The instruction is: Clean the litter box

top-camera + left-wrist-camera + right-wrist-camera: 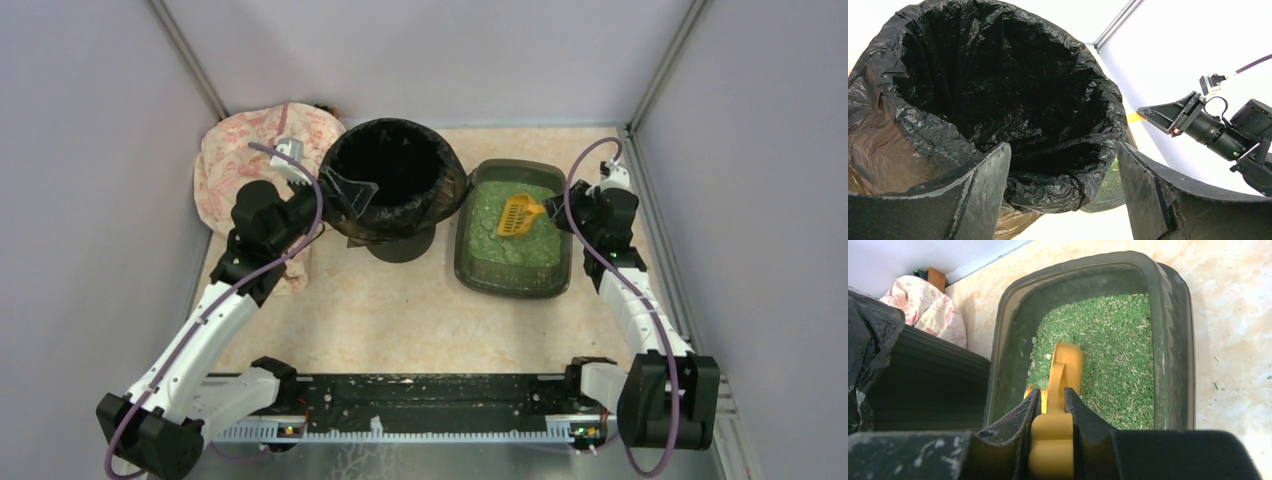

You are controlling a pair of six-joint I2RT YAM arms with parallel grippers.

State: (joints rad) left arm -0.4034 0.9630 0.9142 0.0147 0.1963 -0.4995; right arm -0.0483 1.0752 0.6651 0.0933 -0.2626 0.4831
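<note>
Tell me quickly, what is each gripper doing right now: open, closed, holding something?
Left gripper: open, holding nothing, at the bin rim.
Right gripper: closed on the yellow scoop by its handle, over the litter box.

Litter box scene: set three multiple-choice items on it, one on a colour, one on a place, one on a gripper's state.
1. What colour is the crinkled plastic bag lining the round bin?
A. white
B. black
C. blue

2. Where is the head of the yellow slotted plastic scoop?
A. inside the bin
B. hanging off the bin's rim
C. over the green granules in the shallow dark grey-green rectangular plastic litter box

3. The right gripper is:
A. shut on the scoop's handle
B. open over the bin
C. open, holding nothing

Key:
1 B, the liner is black in the top and left wrist views.
2 C, the top view shows it above the granules.
3 A, the right wrist view shows the gripper clamped on the yellow handle.
</note>
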